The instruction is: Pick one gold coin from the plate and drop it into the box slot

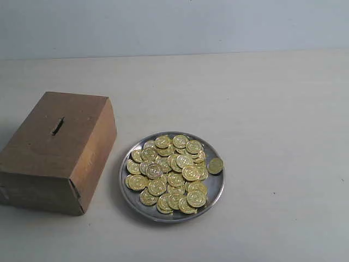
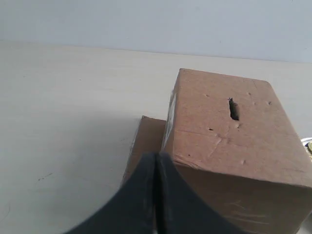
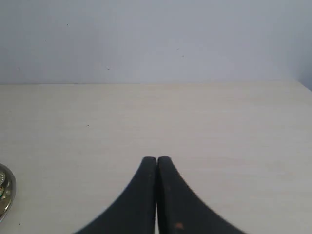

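Note:
The silver-grey plate (image 1: 214,188) sits in the middle of the table, heaped with several gold coins (image 1: 169,172); one coin (image 1: 215,165) rests on its right rim. To its left stands the brown box (image 1: 43,158) with the dark slot (image 1: 57,126) in its top face. Neither arm shows in the exterior view. The left wrist view has the box (image 2: 229,136) and slot (image 2: 233,109) just beyond my left gripper (image 2: 156,157), which is shut and empty. My right gripper (image 3: 156,160) is shut and empty over bare table, with the plate's rim (image 3: 7,195) at the frame edge.
The pale wooden table (image 1: 272,109) stretches wide to the right of the plate and behind it, up to a plain light wall (image 1: 174,24). A brown flap of the box (image 2: 146,141) lies flat on the table on the side nearer the left gripper.

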Available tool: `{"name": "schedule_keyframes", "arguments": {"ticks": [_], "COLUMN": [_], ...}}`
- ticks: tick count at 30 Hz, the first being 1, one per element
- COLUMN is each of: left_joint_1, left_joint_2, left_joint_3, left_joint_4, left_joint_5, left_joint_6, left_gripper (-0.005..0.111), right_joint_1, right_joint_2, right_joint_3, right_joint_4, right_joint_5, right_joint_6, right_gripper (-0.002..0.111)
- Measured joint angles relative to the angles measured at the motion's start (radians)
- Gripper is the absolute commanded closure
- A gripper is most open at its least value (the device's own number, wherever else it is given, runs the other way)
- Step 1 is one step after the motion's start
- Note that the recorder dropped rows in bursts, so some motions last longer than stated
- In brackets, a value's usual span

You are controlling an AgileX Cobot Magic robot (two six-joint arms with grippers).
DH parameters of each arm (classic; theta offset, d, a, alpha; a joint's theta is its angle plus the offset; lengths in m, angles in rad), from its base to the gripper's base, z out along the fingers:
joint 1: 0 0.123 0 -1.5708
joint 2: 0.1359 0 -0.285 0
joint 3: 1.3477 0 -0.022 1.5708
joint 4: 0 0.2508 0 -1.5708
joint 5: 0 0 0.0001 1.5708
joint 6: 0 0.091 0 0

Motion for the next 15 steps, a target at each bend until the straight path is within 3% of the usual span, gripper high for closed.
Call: {"name": "schedule_keyframes", "arguments": {"ticks": [6,10,15], "left_joint_1": [0.0,0.0,0.0], "left_joint_2": [0.0,0.0,0.0], "left_joint_3": [0.0,0.002,0.002], "left_joint_4": [0.0,-0.036,-0.173], "left_joint_5": [-0.005,-0.11,-0.256], "left_joint_6": [0.0,-0.004,-0.025], "left_gripper": [0.107,0.107,0.107], "right_joint_1": [0.0,0.0,0.0], "right_joint_2": [0.0,0.0,0.0], "right_joint_3": [0.0,0.0,0.0], "right_joint_4": [-0.019,0.0,0.167], "right_joint_5": [-0.002,-0.107,-0.277], "right_joint_6": [0.0,0.0,0.029], "right_gripper": [0.108,0.108,0.108]}}
